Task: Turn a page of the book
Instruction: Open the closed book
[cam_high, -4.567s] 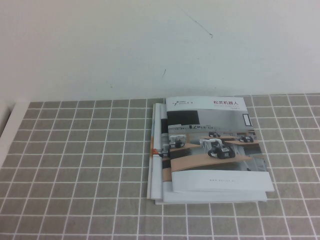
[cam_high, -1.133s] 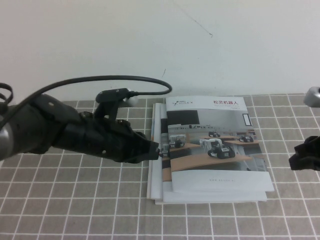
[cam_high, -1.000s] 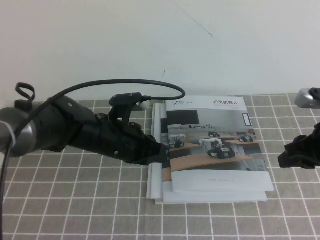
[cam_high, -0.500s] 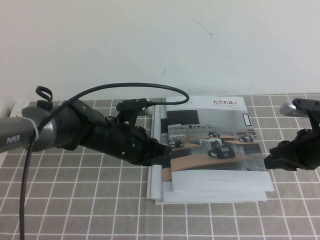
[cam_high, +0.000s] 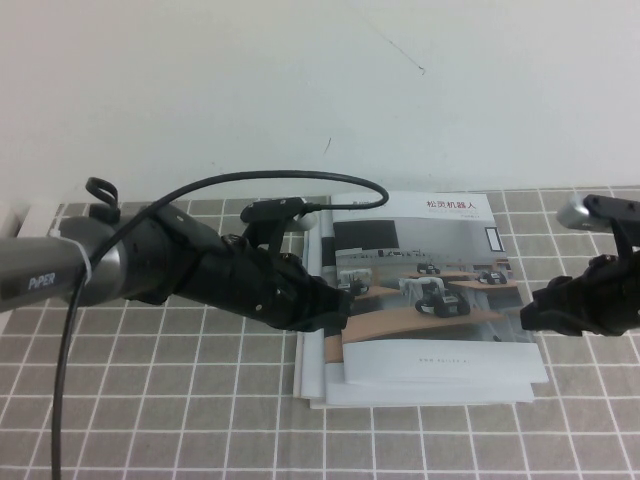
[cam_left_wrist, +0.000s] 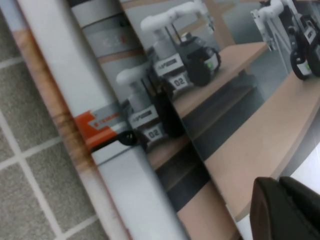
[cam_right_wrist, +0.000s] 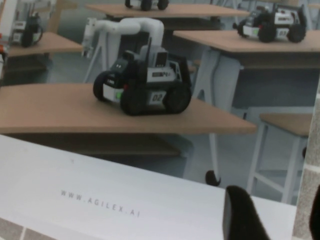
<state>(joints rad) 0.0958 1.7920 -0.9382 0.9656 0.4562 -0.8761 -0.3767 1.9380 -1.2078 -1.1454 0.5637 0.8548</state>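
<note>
High view: both grippers nearer the book than before.

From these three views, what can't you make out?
- Left end effector: at the book's spine edge; high view, arm body hides the fingers; wrist view shows two dark tips.
- Right end effector: at the book's right edge; contact unclear, dark and overlapping.
- Booklets under the book: only edges show.
- Inner pages: covered by the closed page.

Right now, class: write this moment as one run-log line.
book: closed, cover up | left gripper: at its left edge | right gripper: open, at its right edge | page: unturned
</note>
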